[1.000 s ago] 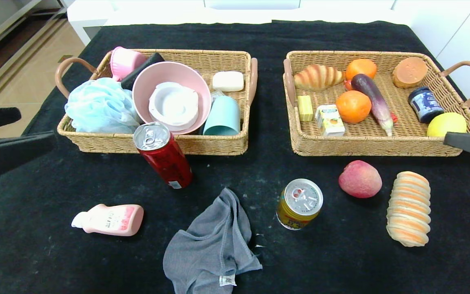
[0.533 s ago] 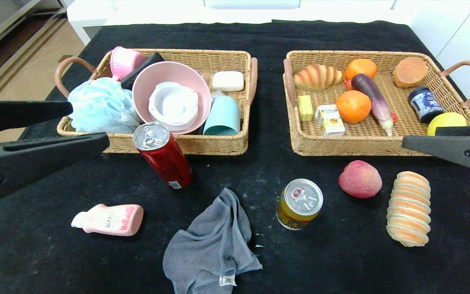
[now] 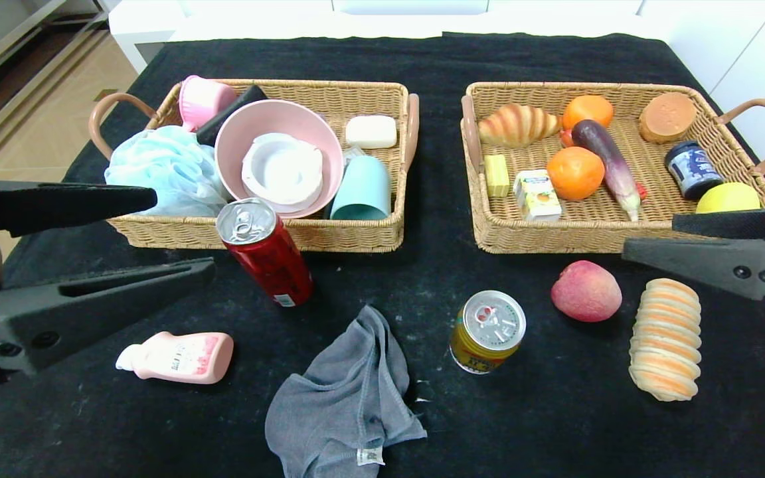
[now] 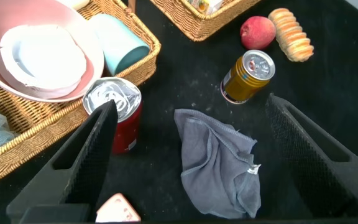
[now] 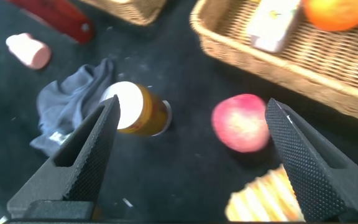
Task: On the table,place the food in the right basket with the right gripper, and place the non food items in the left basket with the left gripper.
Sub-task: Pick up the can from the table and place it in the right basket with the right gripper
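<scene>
On the black table (image 3: 435,199) stand a tall red can (image 3: 264,252) and a yellow can (image 3: 487,330). A peach (image 3: 586,291) and a striped bread roll (image 3: 665,338) lie right of them. The grey cloth (image 3: 342,398) and pink bottle (image 3: 180,357) lie near the front. My left gripper (image 3: 184,231) hovers open, left of the red can and in front of the left basket (image 3: 256,234); below it lies the pink bottle. My right gripper (image 3: 648,238) hangs open in front of the right basket (image 3: 595,236), above the peach (image 5: 242,122) and yellow can (image 5: 135,109).
The left basket holds a pink bowl (image 3: 279,156), blue sponge puff (image 3: 163,171), teal cup (image 3: 362,189) and soap (image 3: 370,131). The right basket holds oranges, an eggplant (image 3: 608,166), a croissant (image 3: 517,125), a jar (image 3: 691,170) and more. White cabinets stand beyond the table.
Both grippers have come in from the table's sides toward the middle, the left one toward the red can, the right one toward the peach. Nothing on the table has moved.
</scene>
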Robot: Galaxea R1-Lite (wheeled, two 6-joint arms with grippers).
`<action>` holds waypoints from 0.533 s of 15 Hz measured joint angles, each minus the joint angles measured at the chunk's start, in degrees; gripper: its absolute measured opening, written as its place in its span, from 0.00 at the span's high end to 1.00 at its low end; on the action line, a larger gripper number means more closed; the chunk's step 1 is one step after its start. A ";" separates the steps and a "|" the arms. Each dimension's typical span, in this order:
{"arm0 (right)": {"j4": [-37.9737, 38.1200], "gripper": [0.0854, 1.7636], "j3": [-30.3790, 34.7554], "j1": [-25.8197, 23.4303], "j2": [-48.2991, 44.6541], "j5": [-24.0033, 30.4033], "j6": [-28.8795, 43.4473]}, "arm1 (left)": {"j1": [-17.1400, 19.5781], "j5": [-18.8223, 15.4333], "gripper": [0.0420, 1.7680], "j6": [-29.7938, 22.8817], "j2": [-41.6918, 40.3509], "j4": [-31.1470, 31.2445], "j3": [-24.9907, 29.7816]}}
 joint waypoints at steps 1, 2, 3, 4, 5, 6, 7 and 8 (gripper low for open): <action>-0.02 0.04 -0.20 0.79 0.30 -0.02 -0.05 | -0.09 0.00 0.03 0.07 -0.02 -0.05 0.00; -0.06 0.04 -0.43 1.45 0.63 -0.09 -0.05 | -0.09 0.00 0.03 0.13 -0.06 -0.05 0.05; -0.06 0.04 -0.69 1.95 1.04 -0.11 -0.28 | -0.09 0.02 0.03 0.18 -0.11 -0.05 0.09; 0.00 0.04 -0.89 2.23 1.38 -0.11 -1.27 | -0.11 0.06 0.03 0.18 -0.20 -0.05 0.11; 0.09 0.04 -1.00 2.43 1.78 -0.11 -2.83 | -0.11 0.09 0.03 0.13 -0.26 0.00 0.20; 0.16 0.04 -1.05 2.54 2.21 -0.11 -3.79 | -0.11 0.09 0.03 0.13 -0.37 -0.02 0.28; 0.16 0.04 -1.06 2.67 2.73 -0.16 -4.56 | -0.13 0.05 0.03 0.20 -0.41 -0.02 0.41; 0.20 0.04 -1.08 3.06 3.33 -0.18 -5.30 | -0.15 0.05 0.03 0.29 -0.41 -0.05 0.59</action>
